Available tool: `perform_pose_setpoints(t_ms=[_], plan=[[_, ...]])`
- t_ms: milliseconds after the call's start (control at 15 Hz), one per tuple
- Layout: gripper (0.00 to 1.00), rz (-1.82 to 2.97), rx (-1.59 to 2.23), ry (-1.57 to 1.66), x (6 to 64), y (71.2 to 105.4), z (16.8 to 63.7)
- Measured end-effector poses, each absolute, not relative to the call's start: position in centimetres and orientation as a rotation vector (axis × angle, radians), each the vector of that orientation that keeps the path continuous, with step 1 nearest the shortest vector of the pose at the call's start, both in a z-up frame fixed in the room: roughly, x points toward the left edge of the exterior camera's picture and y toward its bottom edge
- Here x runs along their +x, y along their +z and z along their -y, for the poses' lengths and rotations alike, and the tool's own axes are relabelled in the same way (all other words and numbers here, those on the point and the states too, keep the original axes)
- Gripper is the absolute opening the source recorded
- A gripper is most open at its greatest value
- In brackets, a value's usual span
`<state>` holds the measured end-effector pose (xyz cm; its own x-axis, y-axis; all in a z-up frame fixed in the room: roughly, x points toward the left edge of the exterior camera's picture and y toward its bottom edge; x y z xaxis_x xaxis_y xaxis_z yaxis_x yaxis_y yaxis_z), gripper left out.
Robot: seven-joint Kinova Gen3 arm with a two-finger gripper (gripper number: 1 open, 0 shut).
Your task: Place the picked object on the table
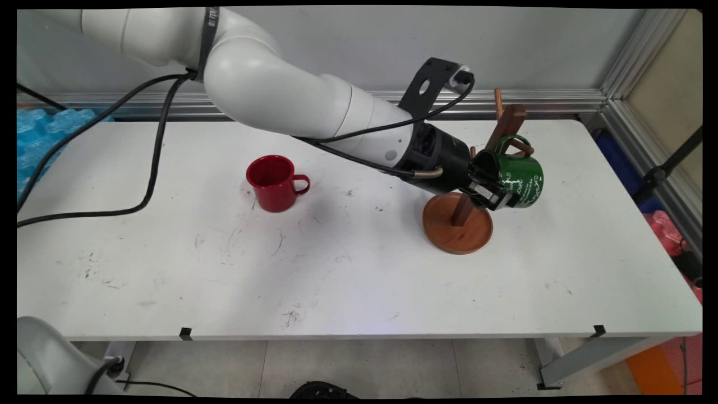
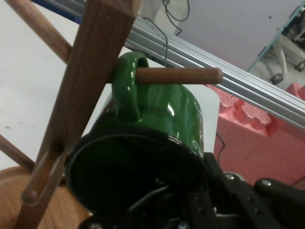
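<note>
From the main view, the white surface [image 1: 359,269] carries one wooden mug tree [image 1: 458,224] and one red mug [image 1: 275,182] well apart, while the claw [image 1: 493,188] pinches one green mug [image 1: 519,179] by its rim beside the tree. The hand view shows that mug's handle [image 2: 125,83] threaded on a peg [image 2: 178,75]; it looks like stiff, glossy enamel, likely light and slippery, best held at the rim.

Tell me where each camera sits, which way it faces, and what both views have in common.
Main view: fixed above the table's near side, looking down across the white table toward the wall; shows the white arm and gripper.
Hand view: on the hand, looking along the gripper; its black linkage rises from the bottom edge.
Shared: the green mug, gripped at its rim, handle hooked over a peg of the wooden mug tree.
</note>
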<state>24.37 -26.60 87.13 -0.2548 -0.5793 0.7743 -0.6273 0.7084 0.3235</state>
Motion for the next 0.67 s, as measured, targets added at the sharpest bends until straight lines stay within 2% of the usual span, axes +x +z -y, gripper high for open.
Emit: perform_pose_setpoints(t_ms=[667], plan=[[0.00,1.922,0.893,0.062,24.9,88.9,26.6]])
